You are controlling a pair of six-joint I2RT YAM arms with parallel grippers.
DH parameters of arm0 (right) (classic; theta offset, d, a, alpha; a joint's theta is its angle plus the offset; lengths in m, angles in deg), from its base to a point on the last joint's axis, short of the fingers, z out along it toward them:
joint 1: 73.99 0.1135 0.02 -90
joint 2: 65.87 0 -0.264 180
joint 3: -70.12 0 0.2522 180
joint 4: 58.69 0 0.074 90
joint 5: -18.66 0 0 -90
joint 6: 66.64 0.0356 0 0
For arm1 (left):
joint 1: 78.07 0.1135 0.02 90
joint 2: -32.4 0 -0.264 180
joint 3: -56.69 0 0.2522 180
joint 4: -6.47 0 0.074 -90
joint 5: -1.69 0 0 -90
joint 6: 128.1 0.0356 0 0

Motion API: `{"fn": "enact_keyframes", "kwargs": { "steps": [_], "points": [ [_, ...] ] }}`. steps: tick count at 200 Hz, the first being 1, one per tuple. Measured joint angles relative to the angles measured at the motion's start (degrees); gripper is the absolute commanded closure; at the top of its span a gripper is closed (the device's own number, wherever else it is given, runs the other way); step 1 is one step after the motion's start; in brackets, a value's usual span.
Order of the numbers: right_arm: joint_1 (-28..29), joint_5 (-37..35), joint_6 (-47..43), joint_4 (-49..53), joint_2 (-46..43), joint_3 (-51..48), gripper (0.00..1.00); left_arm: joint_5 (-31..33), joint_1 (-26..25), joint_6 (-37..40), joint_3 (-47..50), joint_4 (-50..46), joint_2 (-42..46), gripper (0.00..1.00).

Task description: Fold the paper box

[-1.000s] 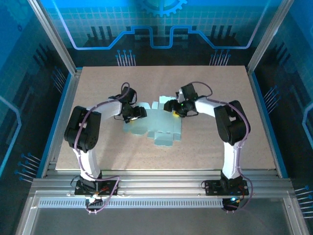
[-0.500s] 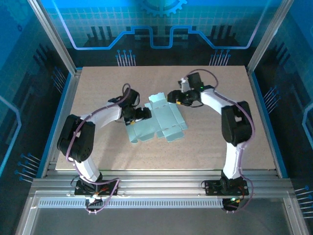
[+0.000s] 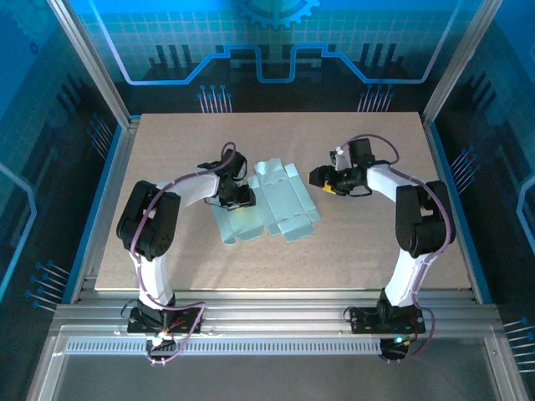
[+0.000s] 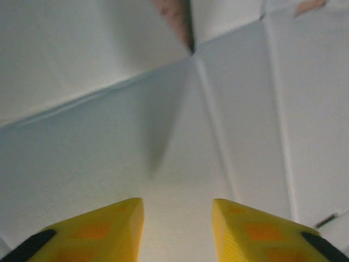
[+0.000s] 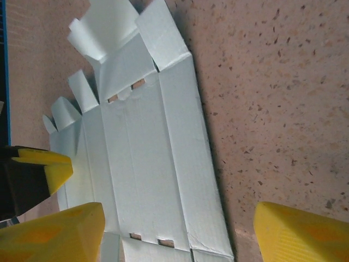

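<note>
The paper box is a pale mint flat cut-out lying unfolded on the table, its flaps pointing to the near and far sides. My left gripper is low over the card's left part. In the left wrist view its yellow fingertips stand apart, and the creased card lies flat beyond the gap, with nothing between them. My right gripper hovers to the right of the card, clear of it. In the right wrist view it is wide open and looks along the paper box and its raised end flaps.
The speckled brown tabletop has free room in front of the card and to its right. Metal frame posts and blue panels ring the table. One yellow finger of the left gripper shows at the card's edge in the right wrist view.
The right gripper rose and drew back to the right. The card turned and slid slightly left. The left gripper stayed on the card, its jaws narrowing.
</note>
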Motion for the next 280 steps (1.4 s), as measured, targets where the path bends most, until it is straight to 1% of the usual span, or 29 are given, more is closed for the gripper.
{"fn": "enact_keyframes", "kwargs": {
  "steps": [8,31,54,84,112,130,177,187,205,222,251,280],
  "points": [
    [0.0,0.4,-0.3,0.0,0.9,0.2,0.28,0.0,0.0,-0.1,0.6,0.2,-0.2,0.69],
    [0.0,1.8,-1.3,0.5,4.5,1.7,0.29,0.0,0.0,-0.2,1.0,1.2,-0.4,0.72],
    [0.1,3.4,-2.3,1.0,7.4,3.2,0.32,-0.4,0.2,-0.2,1.5,2.5,-0.6,0.72],
    [0.6,5.5,-3.2,1.4,8.0,4.3,0.35,-1.6,0.8,-0.2,2.4,4.4,-0.6,0.72],
    [1.7,8.4,-4.4,1.5,9.1,4.9,0.43,-2.4,1.0,-0.2,2.7,5.4,-0.6,0.72],
    [1.6,8.8,-4.8,1.5,9.1,5.0,0.54,-2.5,1.0,-0.2,2.8,5.6,-0.6,0.72],
    [1.6,8.7,-6.6,2.4,9.1,5.5,0.81,-2.6,1.1,-0.2,2.9,6.0,-0.6,0.71],
    [1.6,8.8,-7.4,2.8,9.1,5.5,0.90,-2.9,1.1,-0.2,2.9,6.3,-0.6,0.71],
    [1.9,7.7,-8.5,4.0,9.1,5.7,1.00,-3.0,1.1,-0.2,3.2,7.0,-0.6,0.71],
    [2.3,5.6,-9.8,5.2,9.1,6.4,1.00,-3.5,1.1,-0.3,3.3,7.5,-0.6,0.71],
    [4.2,-0.8,-11.3,6.8,7.4,6.6,1.00,-4.1,1.2,-0.3,3.6,8.3,-0.5,0.69],
    [5.8,-5.6,-12.3,7.4,4.9,6.6,1.00,-4.6,1.1,-0.3,4.4,9.2,0.4,0.69]
  ]
}}
